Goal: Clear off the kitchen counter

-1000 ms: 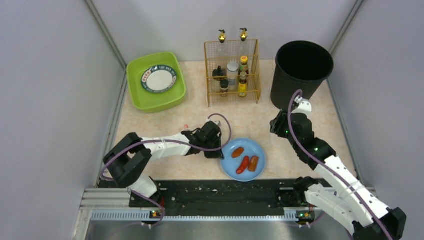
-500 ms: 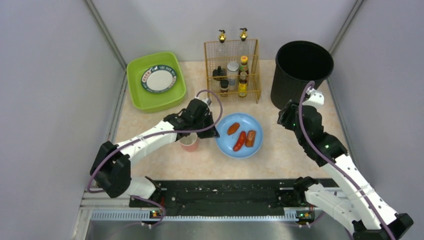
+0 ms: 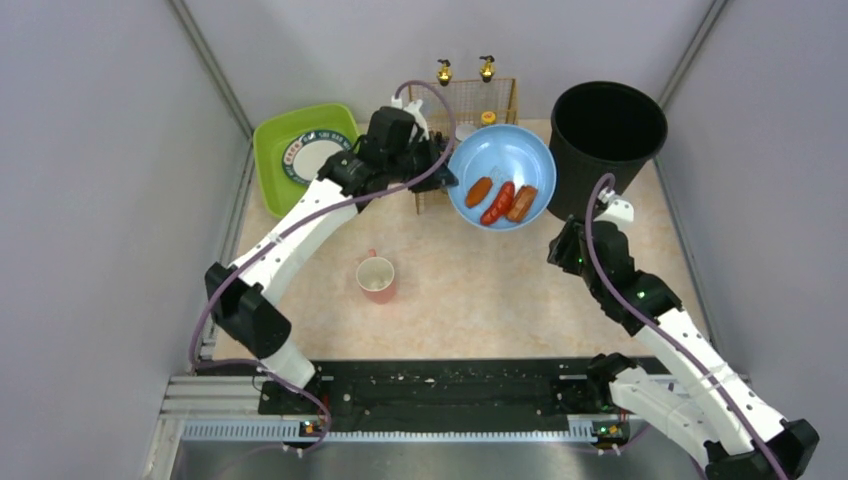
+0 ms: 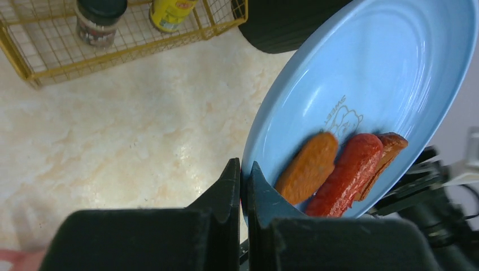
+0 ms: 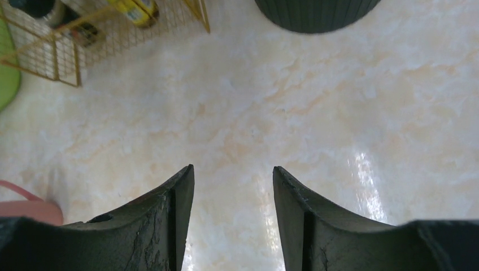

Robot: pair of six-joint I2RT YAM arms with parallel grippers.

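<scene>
Well left of the black bin [image 3: 605, 125], a pink cup [image 3: 377, 277] is sitting on the kitchen counter [image 3: 470, 290]. The left gripper [image 4: 244, 180] is pinching the blue plate [image 3: 505, 150] by its rim, holding it tilted, with its sausages [image 3: 500, 200], just beside the bin. In front of the bin, the right gripper [image 5: 233, 175] is hovering, fingers spread.

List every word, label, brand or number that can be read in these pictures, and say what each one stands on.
No text here can be read with certainty.
Blue plate: small lettering beside a bear drawing, too blurred to read.
Yellow jar in the wire rack: red print on its label, cut off and blurred.
White plate in the green tub: rim markings, too small to read.
</scene>
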